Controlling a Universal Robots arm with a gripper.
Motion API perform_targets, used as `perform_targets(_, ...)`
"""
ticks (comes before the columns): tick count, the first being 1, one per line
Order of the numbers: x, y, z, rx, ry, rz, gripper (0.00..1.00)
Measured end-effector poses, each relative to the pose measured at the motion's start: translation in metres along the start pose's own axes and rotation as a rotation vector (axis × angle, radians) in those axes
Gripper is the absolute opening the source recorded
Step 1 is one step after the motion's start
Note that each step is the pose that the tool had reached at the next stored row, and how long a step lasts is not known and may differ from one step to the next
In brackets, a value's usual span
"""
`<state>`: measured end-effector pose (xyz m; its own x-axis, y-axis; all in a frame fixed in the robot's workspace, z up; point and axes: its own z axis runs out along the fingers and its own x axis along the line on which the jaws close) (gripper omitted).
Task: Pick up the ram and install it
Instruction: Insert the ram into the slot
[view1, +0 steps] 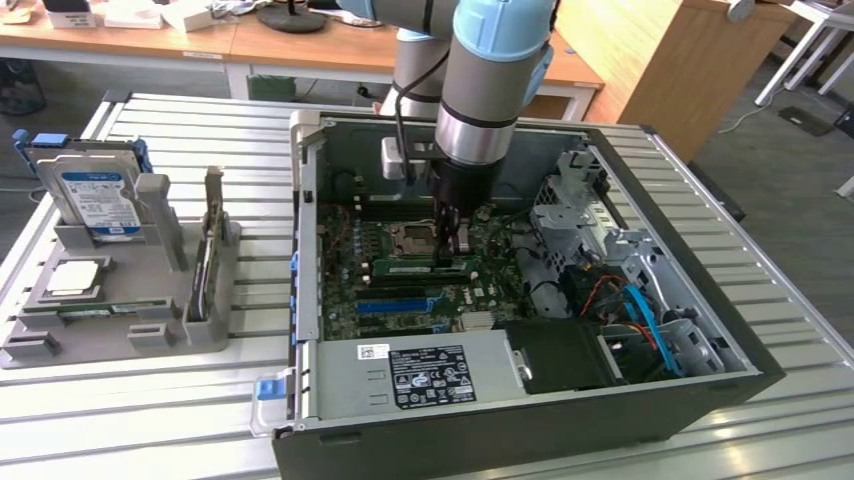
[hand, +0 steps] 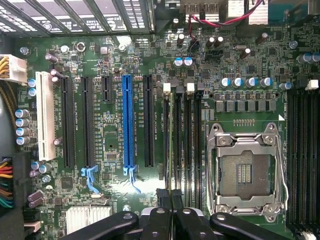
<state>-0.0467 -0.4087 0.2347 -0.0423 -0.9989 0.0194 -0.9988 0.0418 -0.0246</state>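
Note:
The ram (view1: 416, 267), a narrow green stick with a white sticker, stands on edge in a memory slot of the motherboard (view1: 360, 300) inside the open computer case. My gripper (view1: 451, 258) reaches straight down into the case at the stick's end toward the exterior view's right. Its black fingers are shut on the top edge. In the wrist view the fingertips (hand: 162, 196) meet over the memory slots, and the ram (hand: 171, 150) shows edge-on as a thin pale green strip running away from them, beside the empty processor socket (hand: 247, 170).
A grey fixture (view1: 147, 330) at the exterior view's left holds a blue-labelled hard drive (view1: 100, 200) and a silver processor chip (view1: 74, 278). The power supply (view1: 427, 375), a drive cage (view1: 587, 200) and cables (view1: 641, 310) crowd the case around the arm.

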Motion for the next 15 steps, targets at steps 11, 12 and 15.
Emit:
perform_targets(11, 0.0, 0.0, 0.0, 0.0003, -0.0004, -0.015, 0.12)
perform_targets(12, 0.0, 0.0, 0.0, 0.0003, -0.0004, -0.017, 0.12)
perform_targets(15, 0.0, 0.0, 0.0, 0.0004, -0.0006, -0.02, 0.12)
